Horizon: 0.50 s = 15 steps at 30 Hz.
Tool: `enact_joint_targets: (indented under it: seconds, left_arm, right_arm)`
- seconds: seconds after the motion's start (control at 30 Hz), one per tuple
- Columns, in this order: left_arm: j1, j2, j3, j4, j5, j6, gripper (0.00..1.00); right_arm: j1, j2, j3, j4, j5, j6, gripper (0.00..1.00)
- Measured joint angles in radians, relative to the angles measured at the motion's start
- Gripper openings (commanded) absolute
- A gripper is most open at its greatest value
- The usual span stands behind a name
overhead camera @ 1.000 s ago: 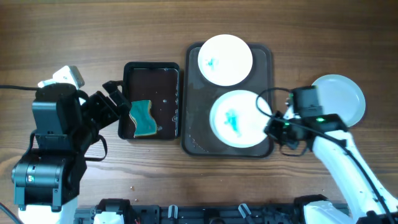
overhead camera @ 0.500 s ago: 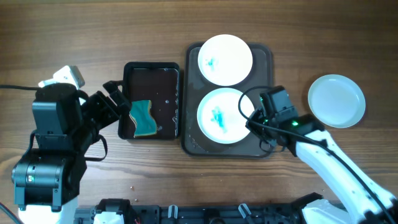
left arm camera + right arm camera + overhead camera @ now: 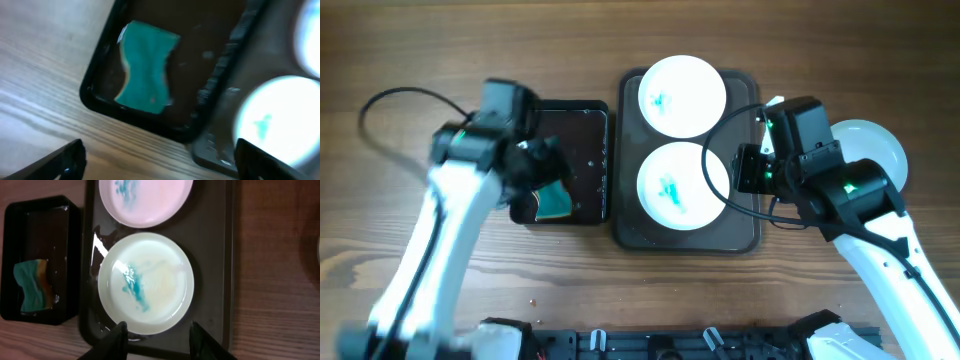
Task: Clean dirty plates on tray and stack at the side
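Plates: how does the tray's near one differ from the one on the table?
The near plate lies in the tray, smeared blue-green; the right plate lies on the table, unmarked where visible. The near plate shows almost whole; the right arm hides part of the right plate. Both are round, pale.

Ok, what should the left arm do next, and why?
Probably lower the open left fingers onto the teal wavy sponge in the glossy black tray and close: they hover near it, and both white round plates on the brown tray carry blue-green smears.
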Motion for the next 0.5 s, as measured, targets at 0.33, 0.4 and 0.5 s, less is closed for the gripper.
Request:
enact_joint_targets:
  seconds: [0.33, 0.4, 0.5]
  left_arm:
    - [0.002, 0.418, -0.013, 0.161, -0.04, -0.064, 0.56]
    - [0.006, 0.475, -0.014, 0.211, -0.04, -0.064, 0.45]
    - [0.022, 0.509, -0.018, 0.248, -0.039, -0.053, 0.04]
  right_arm:
    - [0.0, 0.0, 0.0, -0.032, -0.001, 0.034, 0.4]
    - [0.0, 0.0, 0.0, -0.039, -0.001, 0.037, 0.41]
    - [0.0, 0.0, 0.0, -0.044, -0.001, 0.04, 0.4]
